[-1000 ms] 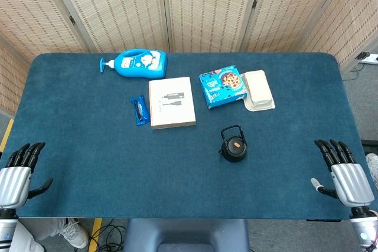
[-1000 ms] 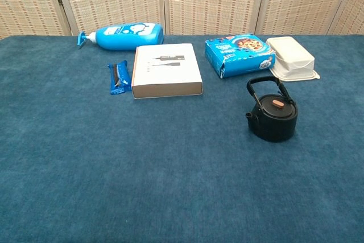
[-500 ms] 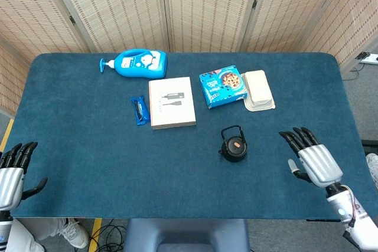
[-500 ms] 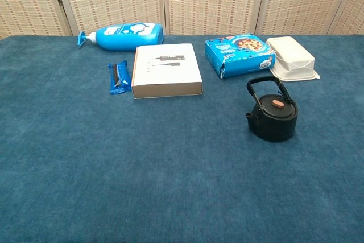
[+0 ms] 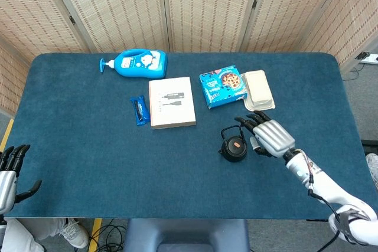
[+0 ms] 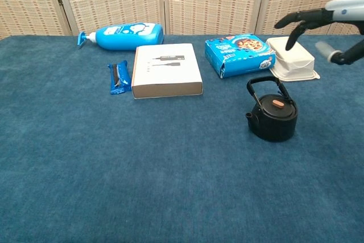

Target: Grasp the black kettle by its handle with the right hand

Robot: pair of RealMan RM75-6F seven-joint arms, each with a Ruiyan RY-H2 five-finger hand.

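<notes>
One round black kettle (image 5: 234, 144) with arched handle, right of frame centre on fuzzy blue tabletop (image 5: 88, 146). Right robot hand (image 5: 269, 135) above it, fingers spread, holding nothing. Left robot hand (image 5: 7, 172) lower left, fingers apart, empty.

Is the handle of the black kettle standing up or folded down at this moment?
Standing up. In the chest view the handle arches above the lid of the black kettle, leaning slightly back-left. The right hand hovers above, not touching.
</notes>
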